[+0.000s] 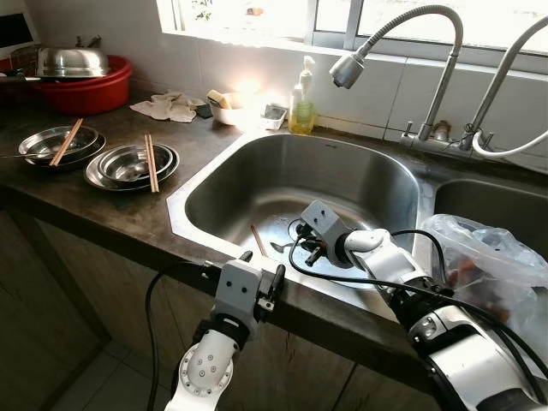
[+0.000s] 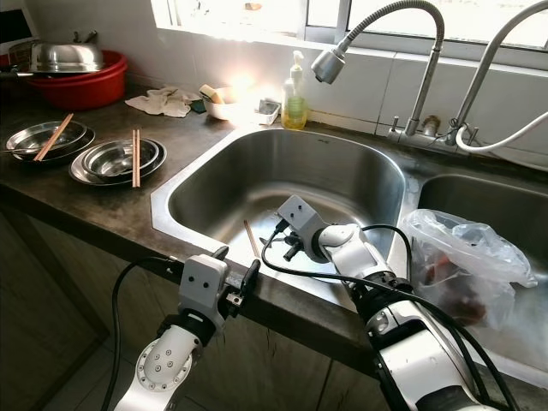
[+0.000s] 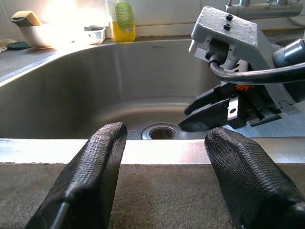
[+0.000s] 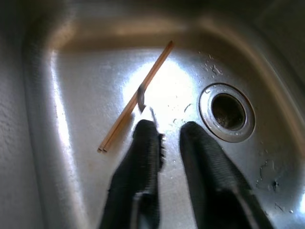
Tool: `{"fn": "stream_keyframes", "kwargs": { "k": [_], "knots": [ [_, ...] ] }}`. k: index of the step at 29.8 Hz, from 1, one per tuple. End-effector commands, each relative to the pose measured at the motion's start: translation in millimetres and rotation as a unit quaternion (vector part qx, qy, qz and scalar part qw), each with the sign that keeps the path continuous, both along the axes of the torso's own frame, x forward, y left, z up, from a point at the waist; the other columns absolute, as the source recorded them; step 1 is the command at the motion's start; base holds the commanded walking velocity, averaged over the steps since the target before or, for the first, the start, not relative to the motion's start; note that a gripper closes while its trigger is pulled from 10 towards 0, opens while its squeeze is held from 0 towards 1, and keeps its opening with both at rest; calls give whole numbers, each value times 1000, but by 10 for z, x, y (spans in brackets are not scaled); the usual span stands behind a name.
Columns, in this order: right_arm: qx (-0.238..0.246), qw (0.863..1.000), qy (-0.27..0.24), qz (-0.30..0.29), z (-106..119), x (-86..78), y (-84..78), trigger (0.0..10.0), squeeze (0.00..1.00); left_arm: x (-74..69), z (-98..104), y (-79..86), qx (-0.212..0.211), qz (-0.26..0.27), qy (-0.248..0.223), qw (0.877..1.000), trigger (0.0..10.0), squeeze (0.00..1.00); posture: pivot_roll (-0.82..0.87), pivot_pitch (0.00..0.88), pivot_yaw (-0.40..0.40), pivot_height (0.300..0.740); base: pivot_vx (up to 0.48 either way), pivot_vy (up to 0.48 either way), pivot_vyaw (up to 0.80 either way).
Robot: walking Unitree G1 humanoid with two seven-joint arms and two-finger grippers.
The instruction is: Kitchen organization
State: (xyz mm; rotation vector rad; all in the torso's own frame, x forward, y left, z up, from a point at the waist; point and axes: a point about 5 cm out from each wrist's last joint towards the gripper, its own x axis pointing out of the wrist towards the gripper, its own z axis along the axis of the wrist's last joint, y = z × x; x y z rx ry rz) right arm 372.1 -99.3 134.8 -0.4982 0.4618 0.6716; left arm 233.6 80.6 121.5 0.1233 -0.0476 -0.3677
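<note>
Left eye view: a dark counter [image 1: 103,210] is seen running under a window, with a steel sink [image 1: 257,163] set into it and a second basin [image 1: 488,210] to the right. Two taps [image 1: 402,43] arch over the basins. A red tub [image 1: 90,90] holding a steel pot [image 1: 73,62] is placed at the far left of the counter. Two stacks of steel bowls [image 1: 128,164] are set near it, each with chopsticks [image 1: 151,161] laid across. A clear bag [image 1: 492,257] is slumped over the second basin. A soap bottle [image 1: 301,98], a white dish [image 1: 227,107] with a sponge, and a rag [image 1: 167,105] are lined up behind the sink.

The right gripper [image 4: 164,131] is held low inside the sink, its fingers a little apart with nothing between them, just short of the pair of chopsticks in the sink [image 4: 136,98], which lie flat on the wet floor beside the drain [image 4: 228,112].

The left gripper [image 3: 164,148] is held over the counter's front edge, jaws spread wide and empty
</note>
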Motion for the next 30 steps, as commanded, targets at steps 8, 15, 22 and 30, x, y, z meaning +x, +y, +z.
{"fn": "stream_keyframes", "kwargs": {
  "k": [8,15,22,30],
  "knots": [
    [59,995,-67,-50,225,74,-115,10000,0,-16,-76,-9,8,1,20,1000,10000,0,130,19,-74,740,0,0,0],
    [176,961,-194,-85,578,-42,-162,10000,0,-16,-93,-11,16,1,22,1000,10000,0,126,1,-72,740,0,0,0],
    [240,921,-289,-105,768,-392,-185,10000,0,-8,-102,-7,19,-2,21,1000,10000,0,114,0,-62,740,0,0,0],
    [285,889,-329,-145,605,-966,-244,10000,0,-90,-15,-68,-2,-12,5,1000,10000,0,109,0,-45,740,0,0,0]
  ]
}}
